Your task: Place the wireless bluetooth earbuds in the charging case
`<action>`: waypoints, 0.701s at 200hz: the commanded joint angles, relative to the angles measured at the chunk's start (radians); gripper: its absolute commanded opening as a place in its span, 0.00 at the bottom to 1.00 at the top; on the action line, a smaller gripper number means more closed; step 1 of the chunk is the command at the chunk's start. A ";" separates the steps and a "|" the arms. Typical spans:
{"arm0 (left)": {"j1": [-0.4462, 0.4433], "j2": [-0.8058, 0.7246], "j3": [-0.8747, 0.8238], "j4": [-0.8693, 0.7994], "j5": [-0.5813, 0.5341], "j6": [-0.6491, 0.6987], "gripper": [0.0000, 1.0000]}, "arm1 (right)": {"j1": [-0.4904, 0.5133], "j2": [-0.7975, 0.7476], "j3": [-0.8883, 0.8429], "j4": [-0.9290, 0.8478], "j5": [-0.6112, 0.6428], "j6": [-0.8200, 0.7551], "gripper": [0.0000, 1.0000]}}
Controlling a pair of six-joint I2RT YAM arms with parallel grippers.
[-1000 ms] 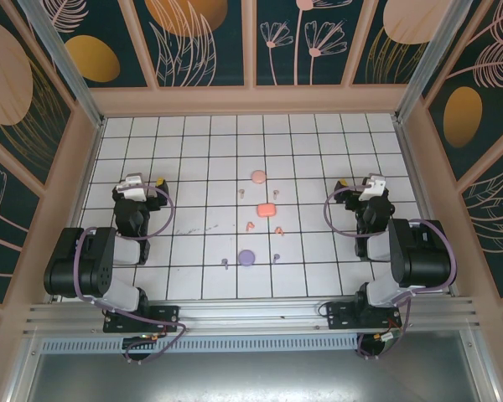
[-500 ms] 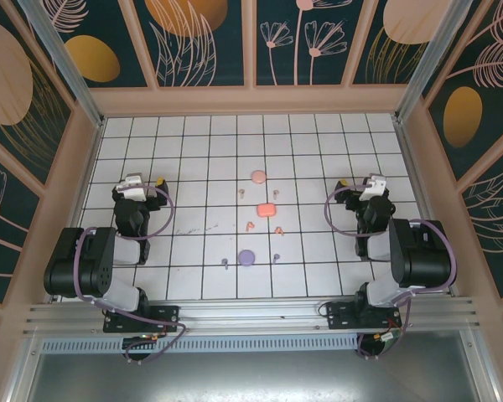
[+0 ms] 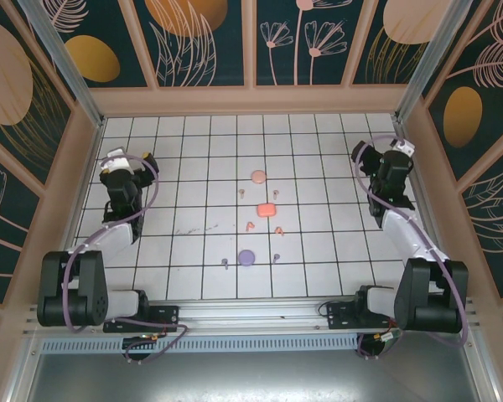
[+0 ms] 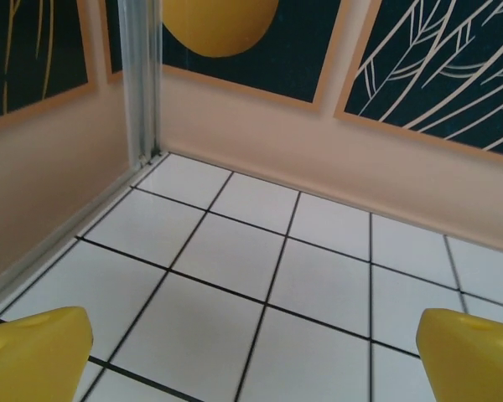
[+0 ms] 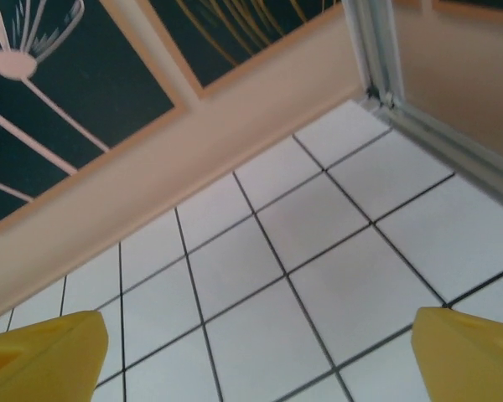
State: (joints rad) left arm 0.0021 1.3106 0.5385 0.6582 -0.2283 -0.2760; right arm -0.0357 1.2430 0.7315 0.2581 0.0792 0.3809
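In the top view, three cases lie mid-table: a pale pink case, a coral case and a lilac case. Tiny earbuds lie loose around them: pink earbuds, coral earbuds and lilac earbuds. My left gripper is far to their left, open over bare tiles. Far off at the right side, my right gripper is also open, nothing between its yellow fingers.
Peach walls with dark floral panels ring the white tiled floor. The left wrist view faces the far-left corner post; the right wrist view faces the far-right corner. A faint scuff marks the tiles left of the buds.
Both arms have unfolded and swung outward: the left gripper moved up and left, the right gripper up and right toward the far wall. The cases and earbuds have not moved.
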 commanded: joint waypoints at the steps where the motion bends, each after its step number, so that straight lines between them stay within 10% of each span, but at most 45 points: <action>1: 0.003 -0.055 0.054 -0.229 0.067 -0.144 0.99 | 0.103 0.007 0.083 -0.307 -0.030 -0.043 0.91; 140: -0.117 -0.213 0.073 -0.539 0.358 -0.372 0.99 | 0.933 0.219 0.198 -0.686 -0.101 -0.134 0.77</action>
State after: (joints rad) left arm -0.0998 1.1133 0.6308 0.1600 0.0841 -0.6022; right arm 0.8299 1.4006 0.8753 -0.3626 -0.0280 0.2676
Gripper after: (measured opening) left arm 0.987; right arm 0.775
